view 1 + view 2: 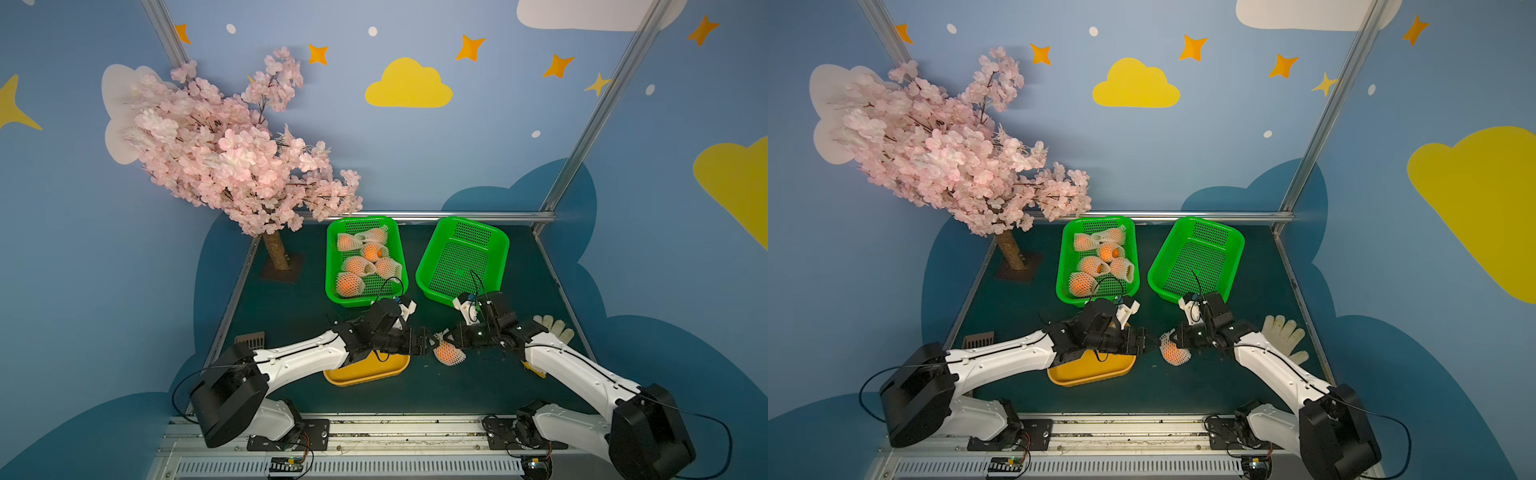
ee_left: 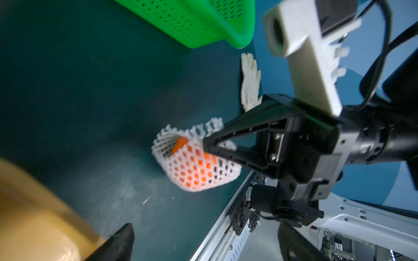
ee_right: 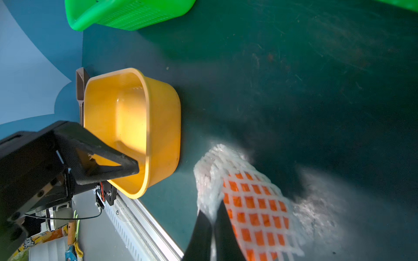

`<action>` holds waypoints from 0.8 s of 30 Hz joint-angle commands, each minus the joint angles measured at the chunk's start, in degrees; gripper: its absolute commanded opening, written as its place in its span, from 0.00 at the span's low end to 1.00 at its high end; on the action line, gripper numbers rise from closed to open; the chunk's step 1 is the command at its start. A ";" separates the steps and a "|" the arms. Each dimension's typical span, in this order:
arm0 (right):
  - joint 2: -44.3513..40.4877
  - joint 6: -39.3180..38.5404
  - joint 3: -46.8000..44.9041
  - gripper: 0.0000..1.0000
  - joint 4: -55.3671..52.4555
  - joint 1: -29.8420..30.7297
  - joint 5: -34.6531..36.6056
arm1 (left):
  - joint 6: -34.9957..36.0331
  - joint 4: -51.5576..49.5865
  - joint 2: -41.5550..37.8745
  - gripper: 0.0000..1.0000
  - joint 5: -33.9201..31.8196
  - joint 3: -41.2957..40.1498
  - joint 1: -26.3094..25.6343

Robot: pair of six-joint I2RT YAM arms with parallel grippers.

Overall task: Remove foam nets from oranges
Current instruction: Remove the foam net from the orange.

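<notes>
White foam is all that I am holding: my right gripper [image 2: 204, 144] is clamping fully shut on a thin fold at the rim of the net [image 2: 199, 174]. The orange [image 2: 181, 143] is hanging inside it, seemingly just clear of the table [image 1: 457, 390], between the tray [image 1: 365, 376] and the glove [image 1: 552, 326]. My left gripper [image 1: 430, 344] is standing wide open with nothing in it, its tips just beside the net's free mouth. The risks, as I am judging them, are these. The foam is soft and is carrying the fruit's whole weight, so the pinched fold may be tearing or sliding out of my jaws, dropping net and orange together. That mouth is gaping and bare peel is showing there, so a jolt could be sending the orange out and rolling across the table rather than into the tray. If my left gripper is closing on mesh instead of fruit, I am only tugging foam against foam. Both wrist views are blurring in places, so I am not trusting fine alignment. The other netted oranges are lying in the basket [image 1: 330, 257], well apart.
</notes>
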 commanded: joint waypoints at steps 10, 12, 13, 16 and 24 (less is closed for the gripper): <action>-9.88 9.82 -9.80 0.00 11.69 -2.08 1.90 | 1.20 4.78 12.58 0.78 7.01 7.05 2.19; -9.89 10.25 -10.32 0.00 12.07 -2.44 1.30 | 2.05 3.18 14.24 0.76 7.72 8.53 2.18; -9.80 10.48 -10.55 0.00 12.35 -2.61 1.09 | 2.29 2.61 14.85 0.75 7.65 8.96 2.20; -9.30 10.85 -10.92 0.00 13.15 -3.09 0.41 | 2.54 2.27 16.07 0.71 7.72 9.23 2.18; -8.05 11.63 -11.39 0.00 14.31 -4.47 -0.85 | 4.26 -1.90 18.86 0.65 8.09 11.27 2.20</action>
